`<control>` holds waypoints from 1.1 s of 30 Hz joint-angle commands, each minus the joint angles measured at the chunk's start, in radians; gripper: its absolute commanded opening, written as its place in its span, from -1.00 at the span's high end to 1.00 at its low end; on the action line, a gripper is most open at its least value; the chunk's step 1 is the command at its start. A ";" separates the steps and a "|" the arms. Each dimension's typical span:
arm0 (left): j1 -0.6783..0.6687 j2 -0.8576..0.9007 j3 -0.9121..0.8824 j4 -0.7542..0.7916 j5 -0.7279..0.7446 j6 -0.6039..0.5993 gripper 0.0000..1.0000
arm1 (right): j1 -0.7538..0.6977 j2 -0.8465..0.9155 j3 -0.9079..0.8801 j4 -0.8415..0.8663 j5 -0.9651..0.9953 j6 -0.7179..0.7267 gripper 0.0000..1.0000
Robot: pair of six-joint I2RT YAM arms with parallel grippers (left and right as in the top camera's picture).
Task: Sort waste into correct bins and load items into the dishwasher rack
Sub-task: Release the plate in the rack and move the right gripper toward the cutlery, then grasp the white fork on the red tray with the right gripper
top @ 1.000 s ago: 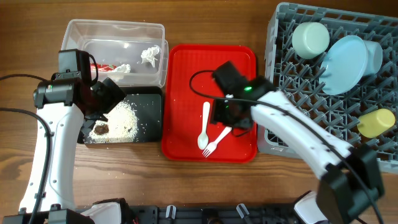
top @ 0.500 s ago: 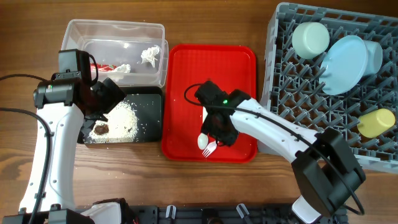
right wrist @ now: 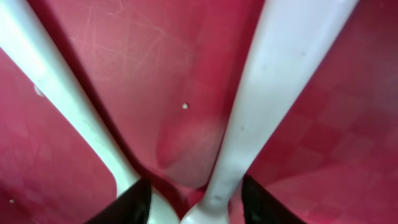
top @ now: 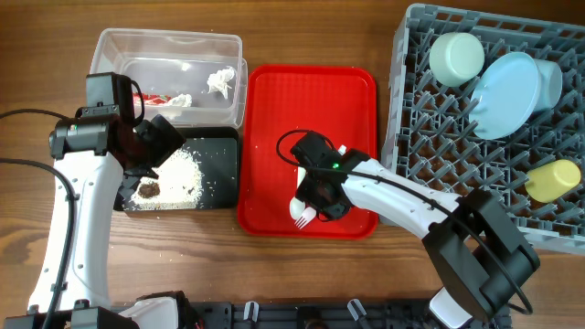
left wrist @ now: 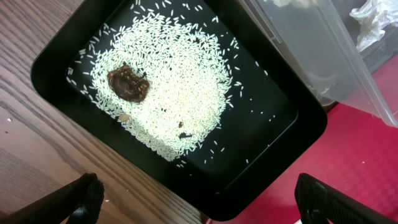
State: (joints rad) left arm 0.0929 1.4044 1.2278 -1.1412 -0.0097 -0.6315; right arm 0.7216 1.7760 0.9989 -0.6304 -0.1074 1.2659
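A: Any readable text?
B: Only candidate is the red-and-white wrapper in the clear tub, upper left. Print too small to read.
A: Other waste?
B: Crumpled tissue at the same tub's right end. Rice heaped in the black tray just below the tub, brown scrap lying on the rice, left part.
A: Left gripper?
B: Left gripper spread wide, nothing between the fingers, hanging over the black tray's edge. Arm blocking that tray's left side from overhead.
A: Right gripper?
B: Right gripper down on the red serving tray, lower middle. Fingers half closed either side of the spoon and fork handles, which converge between them. Firm grip or not: cannot tell.
A: Which handle is which?
B: Cannot tell from the wrist view. From overhead only the spoon bowl and fork tines poking out lower left of the gripper, rest under the arm.
A: Rack?
B: Grey dishwasher rack far right, just beside the red tray. Pale green bowl at top, light blue plate propped among the pegs, light blue bowl just right of it, yellow cup on its side at the right edge. All on a wooden table.
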 commanded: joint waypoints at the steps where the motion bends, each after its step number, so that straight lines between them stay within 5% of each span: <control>1: 0.005 -0.001 0.000 -0.002 0.002 -0.005 -0.99 | 0.006 0.034 -0.046 -0.020 0.010 0.019 0.18; 11: 0.005 -0.001 0.000 -0.009 0.001 -0.005 -0.99 | -0.058 0.033 -0.045 -0.009 0.145 0.002 0.29; 13: 0.005 -0.001 0.000 -0.009 0.002 -0.005 -1.00 | -0.076 0.033 -0.045 0.013 0.169 -0.045 0.59; 15: 0.005 -0.001 0.000 -0.009 0.002 -0.005 -1.00 | -0.086 0.033 -0.045 0.018 0.179 -0.053 0.66; 33: 0.005 -0.001 0.000 -0.012 0.001 -0.005 -0.99 | -0.126 0.032 0.039 0.037 0.303 -0.323 0.61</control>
State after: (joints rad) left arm 0.0929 1.4044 1.2278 -1.1522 -0.0101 -0.6312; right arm 0.6006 1.7859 1.0100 -0.5968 0.1791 1.0164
